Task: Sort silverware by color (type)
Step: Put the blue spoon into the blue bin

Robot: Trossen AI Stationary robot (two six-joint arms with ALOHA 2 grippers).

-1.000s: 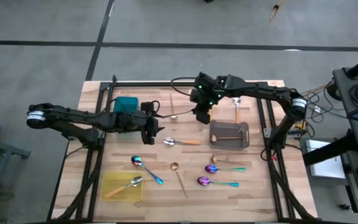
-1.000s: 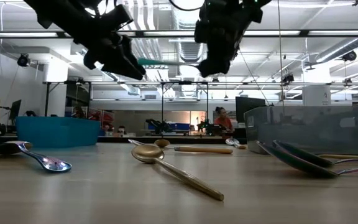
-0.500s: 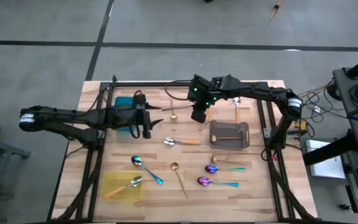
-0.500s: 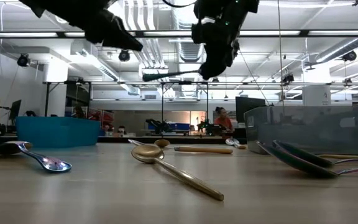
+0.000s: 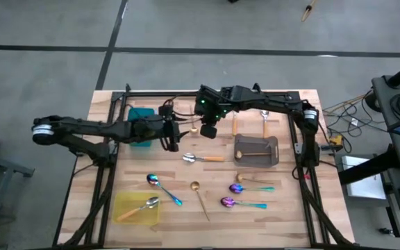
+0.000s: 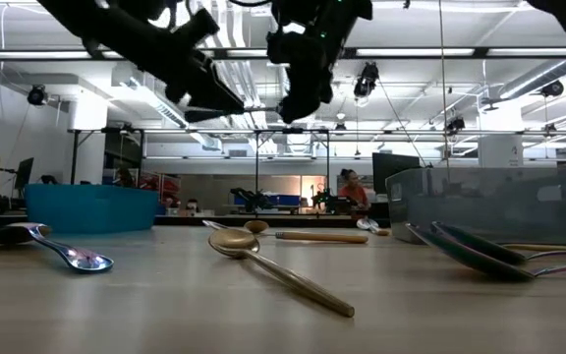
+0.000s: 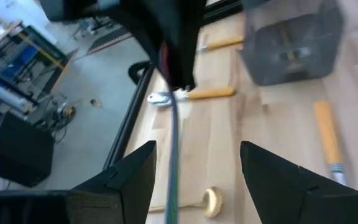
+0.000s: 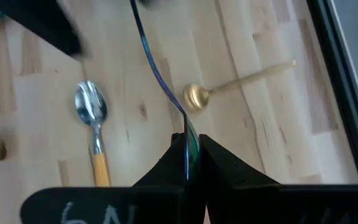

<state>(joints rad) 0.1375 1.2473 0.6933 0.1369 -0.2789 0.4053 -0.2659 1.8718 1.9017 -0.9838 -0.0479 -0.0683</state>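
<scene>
The blue-purple spoon (image 8: pixel 160 81) is hanging in the air above the bench (image 5: pixel 283 222), pinched at its bowl end by the right gripper (image 5: pixel 207 130), which is clamping fully shut on it. It looks light, stiff and slick, so a narrow grip suits it best. The left gripper (image 5: pixel 172 135) is hovering at nine o'clock of the right one, jaws half open and empty, with the spoon running between them. The right arm is reaching from three o'clock, the left from nine.
</scene>
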